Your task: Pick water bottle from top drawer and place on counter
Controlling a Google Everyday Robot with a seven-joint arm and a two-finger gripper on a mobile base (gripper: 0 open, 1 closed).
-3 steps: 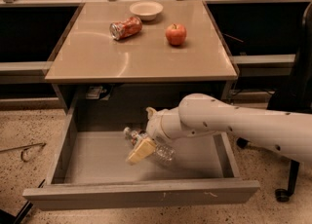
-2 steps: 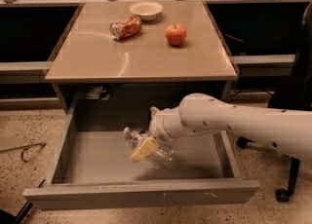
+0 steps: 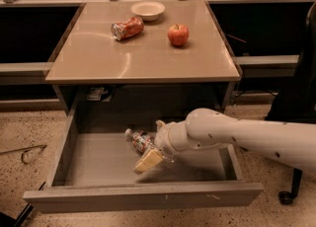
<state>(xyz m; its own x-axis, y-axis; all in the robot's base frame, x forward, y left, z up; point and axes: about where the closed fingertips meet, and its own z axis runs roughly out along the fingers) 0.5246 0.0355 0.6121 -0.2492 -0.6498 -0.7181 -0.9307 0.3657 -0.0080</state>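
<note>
The water bottle lies on its side in the open top drawer, white cap toward the left, just right of the drawer's middle. My gripper reaches in from the right on a white arm and straddles the bottle's body. One finger is behind the bottle and a tan-padded finger is in front of it. The jaws stand apart, wider than the bottle. The bottle rests on the drawer floor. The counter is above the drawer.
On the counter are a crushed red soda can, a red apple and a white bowl. The drawer's front panel juts toward the camera. A dark chair base stands at the right.
My gripper has shifted slightly down and toward the drawer's front around the bottle. The bottle has not moved.
</note>
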